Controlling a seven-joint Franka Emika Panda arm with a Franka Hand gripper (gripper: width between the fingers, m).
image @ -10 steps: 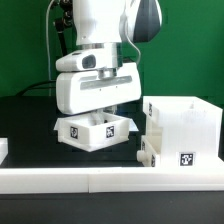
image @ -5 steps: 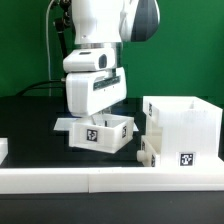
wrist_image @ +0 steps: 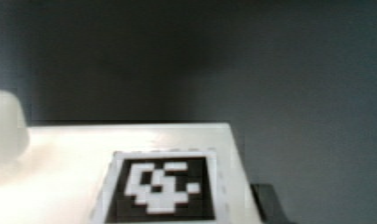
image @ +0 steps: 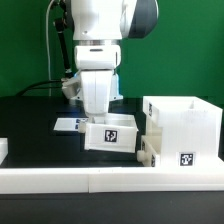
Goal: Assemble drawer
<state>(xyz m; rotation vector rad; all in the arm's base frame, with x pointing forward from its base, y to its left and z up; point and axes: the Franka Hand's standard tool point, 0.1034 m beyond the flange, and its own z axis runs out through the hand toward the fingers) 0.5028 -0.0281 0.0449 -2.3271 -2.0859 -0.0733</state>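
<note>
In the exterior view my gripper reaches down into a small open white drawer box with a black-and-white tag on its front, and is shut on its wall. The box sits just to the exterior view's left of the large white drawer housing, which also bears a tag; a narrow gap shows between them. In the wrist view the box's white face and tag fill the lower part, very close and blurred. One white finger shows beside the tag; the other is hidden.
The marker board lies flat on the black table behind the box, to the exterior view's left. A white ledge runs along the front edge. A small white part sits at the far left.
My gripper has stayed nearly in place with the drawer box in it. The wrist has turned, and the box now stands close beside the housing.
</note>
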